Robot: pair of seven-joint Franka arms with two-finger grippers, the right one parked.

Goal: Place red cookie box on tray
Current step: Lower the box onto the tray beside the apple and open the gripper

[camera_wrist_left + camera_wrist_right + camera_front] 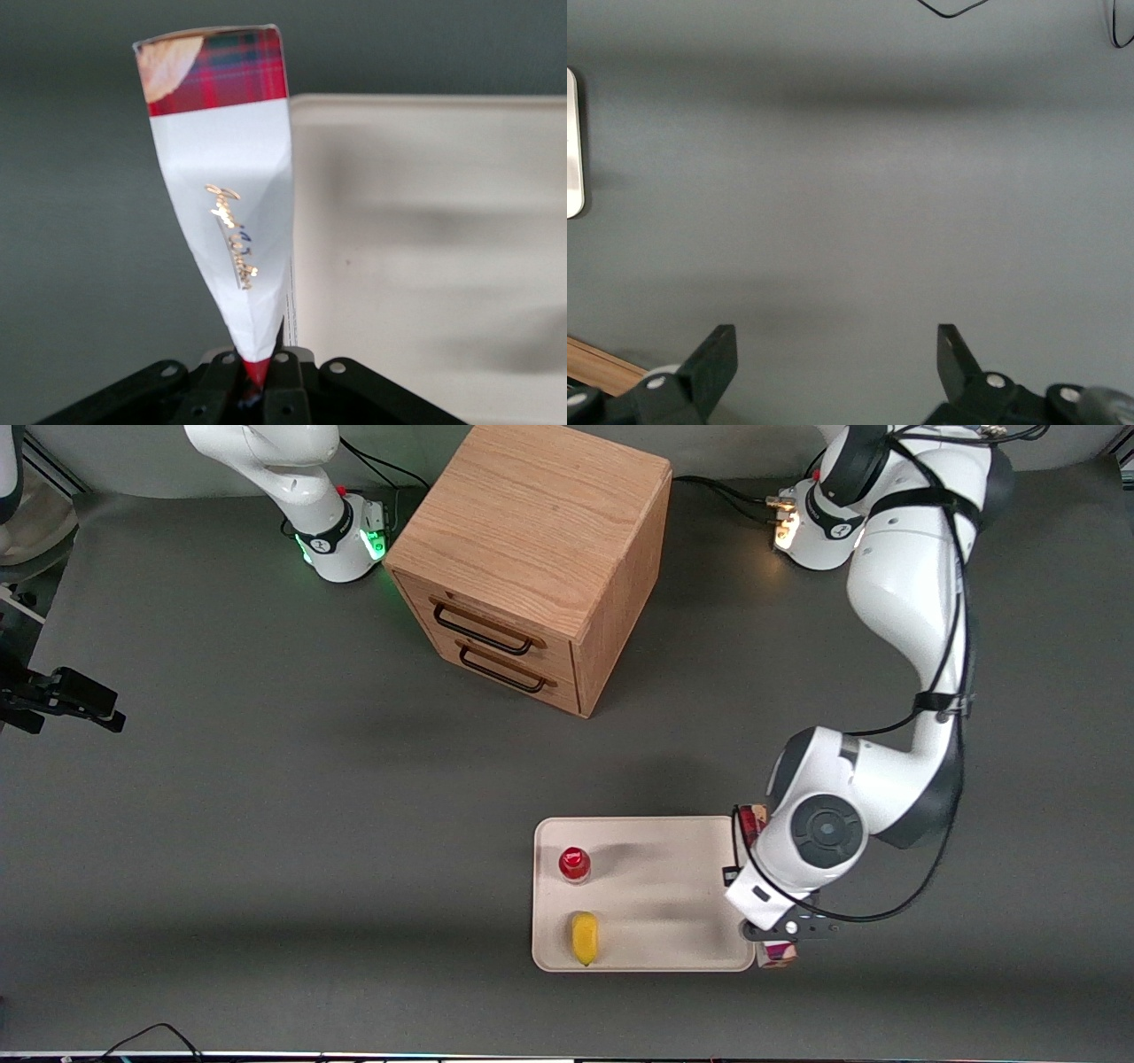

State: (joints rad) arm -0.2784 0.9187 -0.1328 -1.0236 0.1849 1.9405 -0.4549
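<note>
Two items ride on your tray [656,886], a red-capped bottle [574,864] and a yellow fruit [584,937], while your pincer [260,376] clamps the red cookie box [232,190] over the tray's edge toward the working arm's end of the tabletop [266,824].

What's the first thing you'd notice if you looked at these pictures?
Probably the white left arm stooping at the working arm's end of the tray, its gripper shut on the red cookie box, which hangs over the tray's edge. Next, the big wooden drawer cabinet standing farther from the camera than the tray. On the tray sit a red-capped bottle and a yellow thing.
</note>
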